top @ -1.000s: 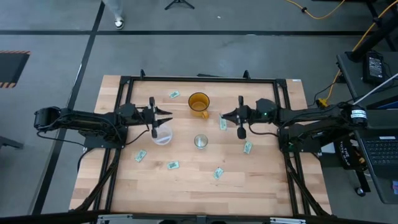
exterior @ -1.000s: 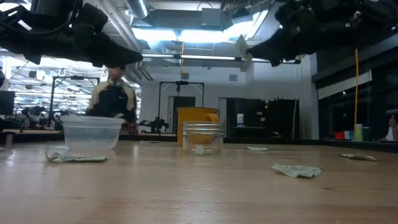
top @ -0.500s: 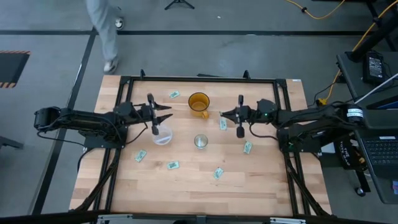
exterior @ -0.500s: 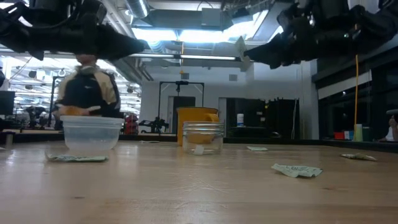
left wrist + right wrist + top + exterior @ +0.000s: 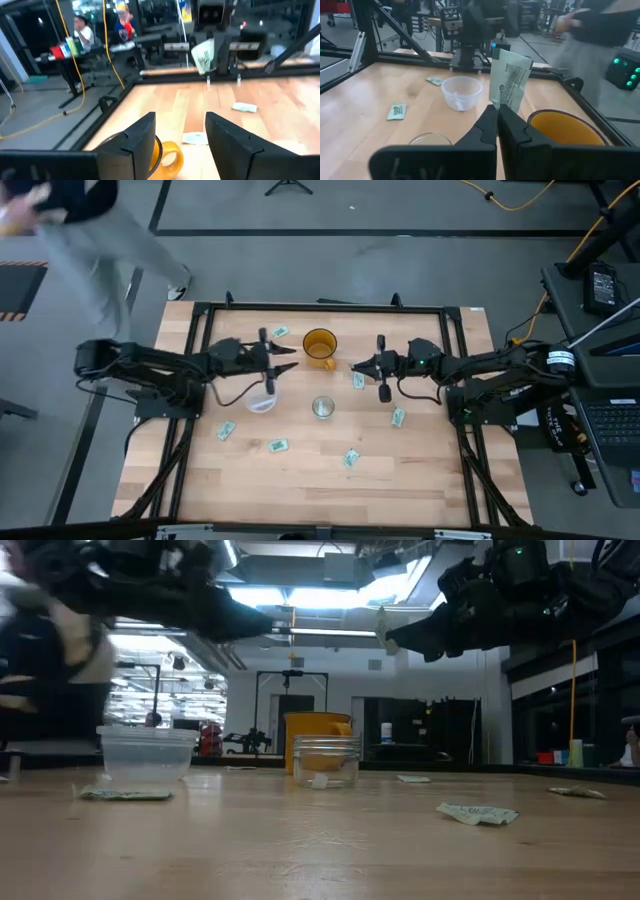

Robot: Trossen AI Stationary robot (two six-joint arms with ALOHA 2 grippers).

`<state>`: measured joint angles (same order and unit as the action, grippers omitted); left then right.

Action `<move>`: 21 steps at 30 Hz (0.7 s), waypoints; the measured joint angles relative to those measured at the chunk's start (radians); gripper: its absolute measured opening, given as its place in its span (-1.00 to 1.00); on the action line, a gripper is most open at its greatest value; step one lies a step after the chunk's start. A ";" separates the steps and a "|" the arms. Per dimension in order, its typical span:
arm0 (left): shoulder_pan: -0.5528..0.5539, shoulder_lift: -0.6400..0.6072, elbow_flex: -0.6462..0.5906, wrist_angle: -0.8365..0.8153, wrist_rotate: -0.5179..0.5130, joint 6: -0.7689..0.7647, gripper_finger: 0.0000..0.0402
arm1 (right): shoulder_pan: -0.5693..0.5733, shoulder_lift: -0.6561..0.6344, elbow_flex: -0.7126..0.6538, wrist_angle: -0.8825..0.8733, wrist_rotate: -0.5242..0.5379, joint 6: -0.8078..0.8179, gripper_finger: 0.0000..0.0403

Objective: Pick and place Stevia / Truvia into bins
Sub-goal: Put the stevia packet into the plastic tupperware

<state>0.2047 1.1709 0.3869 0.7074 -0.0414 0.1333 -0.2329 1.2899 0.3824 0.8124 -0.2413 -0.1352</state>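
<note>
My right gripper [image 5: 354, 365] hovers above the table beside the amber mug [image 5: 320, 347], shut on one pale green-white sachet [image 5: 509, 82]. My left gripper [image 5: 293, 360] is open and empty. It hangs in the air over the far side of the clear cup [image 5: 262, 398], pointing at the mug. The small silvery cup [image 5: 322, 407] stands between the arms. Loose sachets lie flat on the wood: [image 5: 280, 332], [image 5: 358, 380], [image 5: 398, 417], [image 5: 226, 430], [image 5: 278, 446], [image 5: 350, 458]. My right gripper pinches the sachet by its lower end [image 5: 500, 104] between the two fingertips. The fingers are about level and point toward the table's left. The sachet stands up above the fingertips [image 5: 381, 625], lifted clear of the table.
A black frame [image 5: 320, 308] borders the table's far and side edges. A person [image 5: 90, 240] walks past beyond the far left corner. Bare wood lies along the near edge [image 5: 320, 490].
My left gripper has moved toward the table's right, from over the clear cup toward the amber mug, staying open. My right gripper has shifted slightly toward the table's left, still holding the sachet. A person has walked along the table's far left side.
</note>
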 joint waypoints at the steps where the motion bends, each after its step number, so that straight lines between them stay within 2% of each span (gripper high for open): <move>1: 0.000 0.038 0.021 0.000 0.000 0.000 -0.13 | 0.000 0.000 0.000 0.000 0.000 0.000 -1.00; 9: -0.036 0.279 0.180 0.030 0.001 0.002 0.05 | 0.001 0.000 0.000 0.003 -0.053 0.003 -1.00; 12: -0.056 0.322 0.222 0.029 0.001 0.022 0.06 | 0.000 0.000 0.000 0.003 -0.054 0.001 -1.00; 18: -0.095 0.355 0.288 0.030 0.004 0.045 0.02 | 0.010 0.000 0.000 0.000 -0.151 0.007 -1.00; 21: -0.117 0.364 0.316 0.031 0.026 0.026 -0.01 | 0.034 0.000 0.001 -0.008 -0.155 0.022 -1.00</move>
<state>0.0875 1.5352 0.7025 0.7380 -0.0156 0.1589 -0.1989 1.2896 0.3832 0.8047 -0.3965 -0.1131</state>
